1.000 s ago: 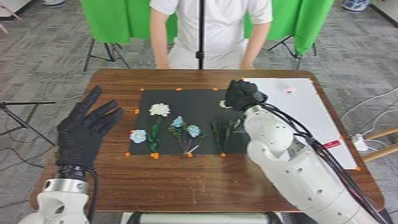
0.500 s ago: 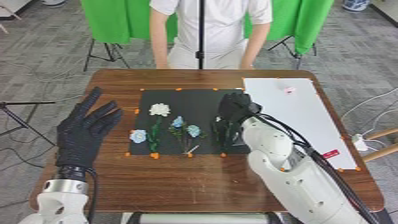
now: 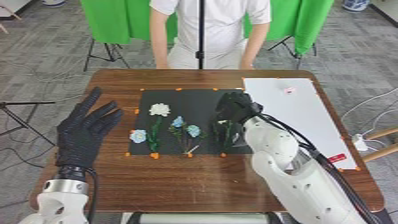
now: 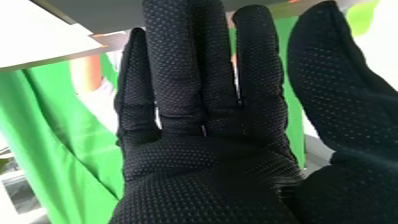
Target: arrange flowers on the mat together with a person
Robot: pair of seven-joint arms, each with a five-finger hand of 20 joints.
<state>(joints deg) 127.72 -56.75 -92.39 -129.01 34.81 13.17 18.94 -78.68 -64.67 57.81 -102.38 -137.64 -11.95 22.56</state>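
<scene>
My right hand (image 3: 234, 108) is over the right part of the black mat (image 3: 194, 96), near its edge with the white sheet. In the right wrist view the right hand (image 4: 209, 165) is open, its fingers straight and its thumb apart, with nothing held. Just below it in the head view, green stems (image 3: 226, 137) lie on the mat, partly hidden by the hand. A white flower (image 3: 159, 109), a blue flower (image 3: 139, 135) and a pair of blue blooms (image 3: 194, 131) rest farther left. My left hand (image 3: 87, 130) is open beyond the mat's left side.
A white sheet (image 3: 306, 107) covers the table's right side, with a small pink-and-white item (image 3: 290, 90) near its far end. Orange marks surround the mat. A person sits behind the far edge of the brown table (image 3: 178, 190).
The right hand has come from the mat's far right corner a short way back towards the robot, over the stems. My left hand and the flowers on the left have kept their places.
</scene>
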